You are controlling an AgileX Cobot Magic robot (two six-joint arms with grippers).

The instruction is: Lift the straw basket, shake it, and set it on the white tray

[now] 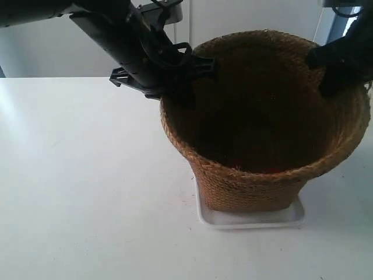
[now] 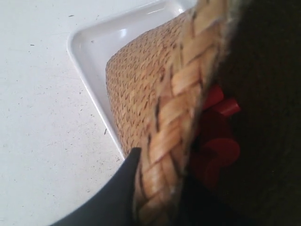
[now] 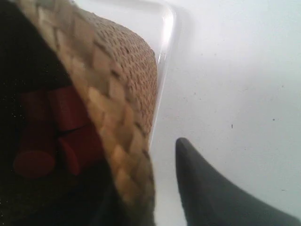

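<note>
The straw basket (image 1: 250, 181) stands upright with its base on the white tray (image 1: 250, 220). The arm at the exterior view's left has its gripper (image 1: 189, 76) at the basket's rim on that side. The other gripper (image 1: 335, 64) is at the rim on the opposite side. In the left wrist view the left gripper (image 2: 160, 160) straddles the braided rim of the basket (image 2: 141, 80). Its outer finger (image 2: 122, 183) presses the braid; the inner one is hidden in the dark inside. The right gripper (image 3: 146, 160) also straddles the rim (image 3: 127, 70), but its outer finger (image 3: 202, 188) stands apart from it.
Several red cylindrical pieces (image 2: 218, 141) lie in the bottom of the basket, the same red pieces (image 3: 70, 122) showing in the right wrist view. The tray's rim (image 2: 94, 42) and corner (image 3: 167, 28) show beside the base. A white tabletop (image 1: 87, 186) surrounds the tray.
</note>
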